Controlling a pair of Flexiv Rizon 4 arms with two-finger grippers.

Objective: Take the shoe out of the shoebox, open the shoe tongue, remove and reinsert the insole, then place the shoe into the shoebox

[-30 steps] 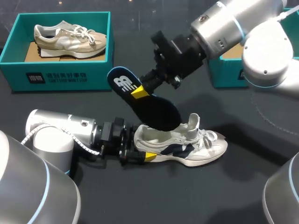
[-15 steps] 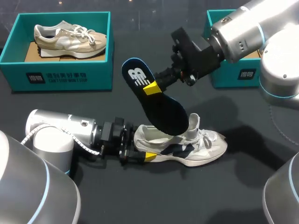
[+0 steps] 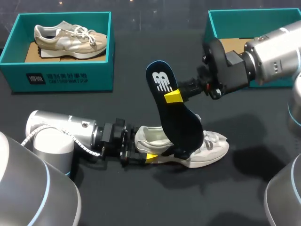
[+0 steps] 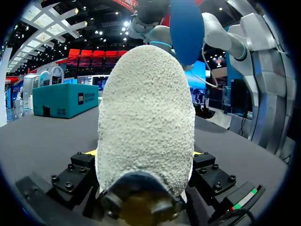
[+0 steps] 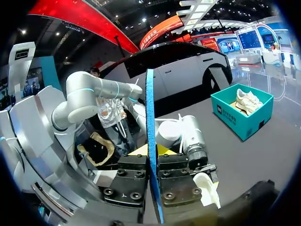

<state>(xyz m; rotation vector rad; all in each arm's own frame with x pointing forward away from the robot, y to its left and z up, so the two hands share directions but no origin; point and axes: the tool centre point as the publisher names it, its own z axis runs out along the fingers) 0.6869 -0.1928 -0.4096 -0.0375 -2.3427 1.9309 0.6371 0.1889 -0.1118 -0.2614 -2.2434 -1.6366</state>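
The work stands at the insole step. The right end effector [image 3: 173, 96] is clamped on the dark navy foam insole with a blue edge [image 3: 181, 125], gripping it near its heel end. The right wrist view shows that thin edge pinched between both fingers. The insole stands steeply, with its heel end up and its toe end down in the air above the white mesh sneaker with navy side panels [image 3: 209, 147].

The sneaker lies out of its box on the dark tabletop [image 3: 141, 202], near the middle, with its toe to the right. The left end effector [image 3: 145, 151] is closed on its heel from the left and pins it flat.

Judged from this pose, the insole is at the turn between coming out and going back in. Reinsertion would call for tipping the insole lower and sliding its toe end under the tongue toward the sneaker's toe. The left grip would have to hold the heel steady, and the tongue would have to stay open.

The teal cardboard shoebox [image 3: 221, 19] at the far right waits open for the last step.

As for writing, the insole carries a white logo [image 3: 162, 84] on its heel end. A second teal box [image 3: 94, 77] at the far left, holding a beige sneaker [image 3: 70, 36], has a black square mark and a line of dark print [image 3: 56, 78] on its near wall. None of it is read off here.
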